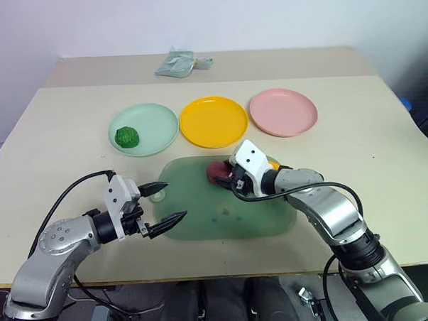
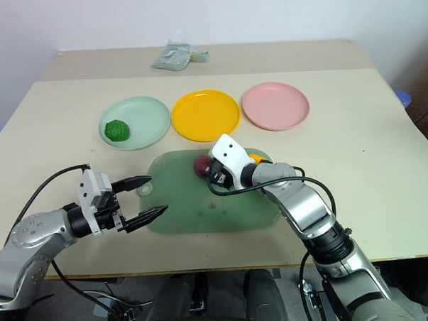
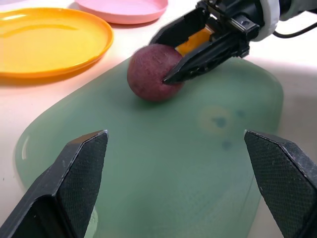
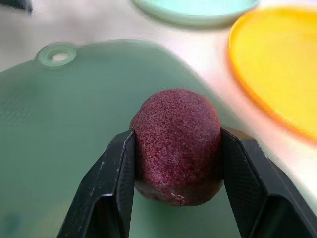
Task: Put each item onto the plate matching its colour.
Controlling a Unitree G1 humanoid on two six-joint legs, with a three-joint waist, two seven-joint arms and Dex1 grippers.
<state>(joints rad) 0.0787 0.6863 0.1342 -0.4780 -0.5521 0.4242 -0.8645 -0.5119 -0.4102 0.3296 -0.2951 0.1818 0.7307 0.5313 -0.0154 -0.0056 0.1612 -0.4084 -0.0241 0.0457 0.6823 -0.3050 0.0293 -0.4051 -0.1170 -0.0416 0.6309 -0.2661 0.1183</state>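
Maroon and round, the purple ball [image 4: 176, 144] sits pinched between the two black fingers of the right gripper [image 4: 176, 198], which press on its flanks while it rests on the green tray [image 1: 202, 218]; judging by that squeeze, it is caught there so it can be lifted across to the pink plate [image 1: 284, 112], the farthest right of the three. Just behind the right gripper lies the orange ball [image 1: 272, 162], mostly hidden by the wrist, so it waits on the tray for its turn on the yellow plate [image 1: 214, 121]. On the mint plate [image 1: 156, 127] rests the bumpy green ball [image 1: 126, 137], already matched to its colour. Near the tray's left edge hangs the left gripper [image 1: 164, 203], its fingers spread wide with nothing between them, probably parked aside to leave the other arm room
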